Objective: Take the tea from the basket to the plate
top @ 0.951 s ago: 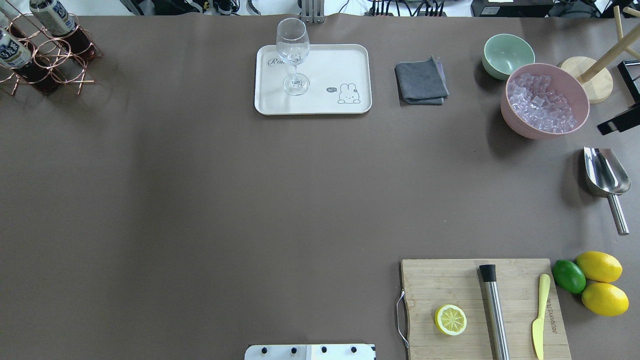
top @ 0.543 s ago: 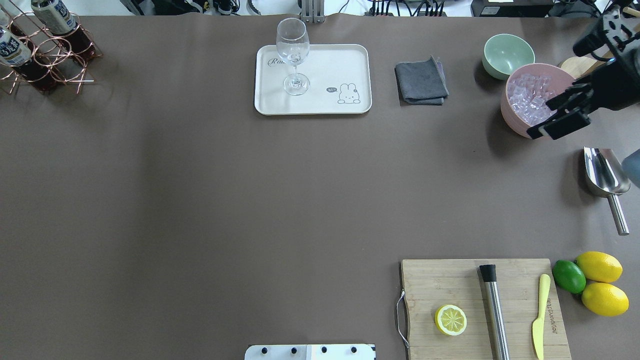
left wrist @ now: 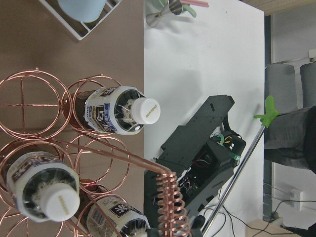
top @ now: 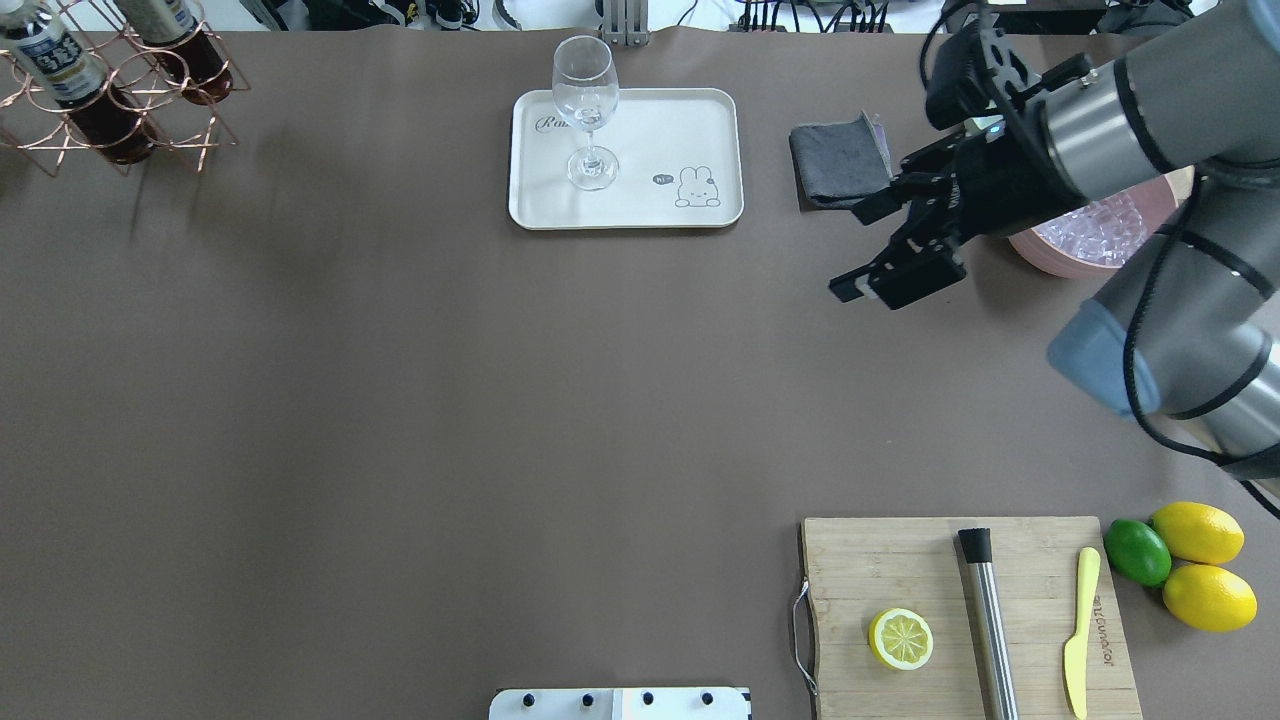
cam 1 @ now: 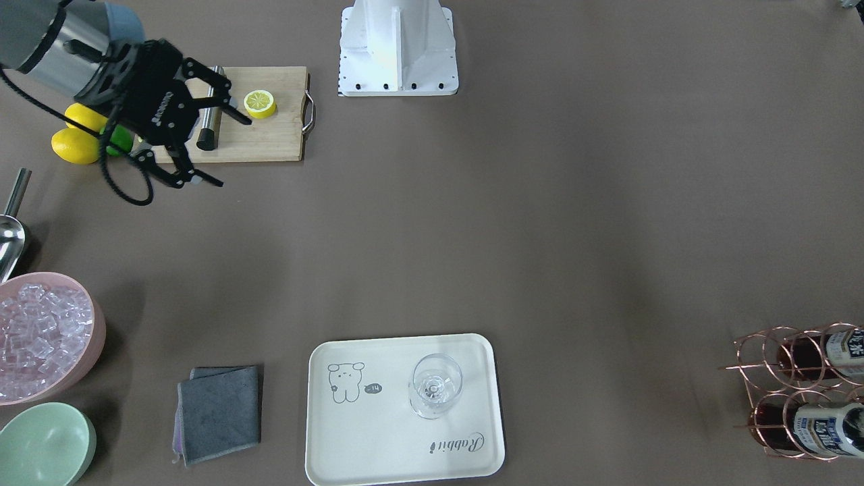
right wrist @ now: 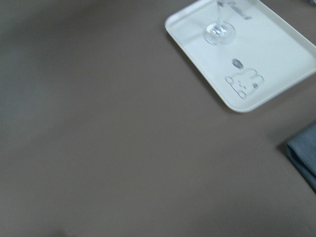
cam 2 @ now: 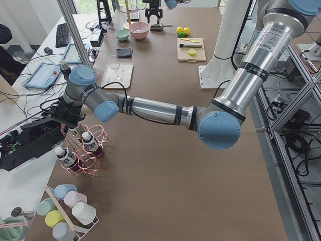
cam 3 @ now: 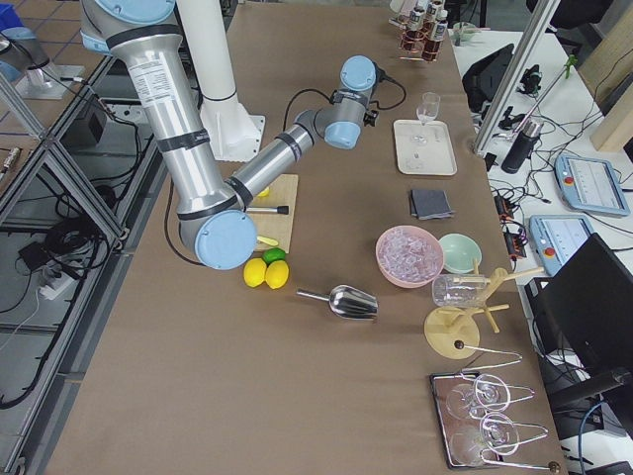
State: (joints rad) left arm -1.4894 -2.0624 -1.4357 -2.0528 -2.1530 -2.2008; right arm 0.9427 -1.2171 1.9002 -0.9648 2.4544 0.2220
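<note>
Three tea bottles sit caps-up in the basket right under the left gripper, while the right gripper hangs spread wide, far off beyond the plate.

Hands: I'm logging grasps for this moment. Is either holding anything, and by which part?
The right hand is open and holds nothing. The left hand grips the basket by its handle.

The rose-gold wire basket is shiny metal. The small tea bottle is clear plastic; the cream-white rectangular plate looks smooth, matt.
</note>
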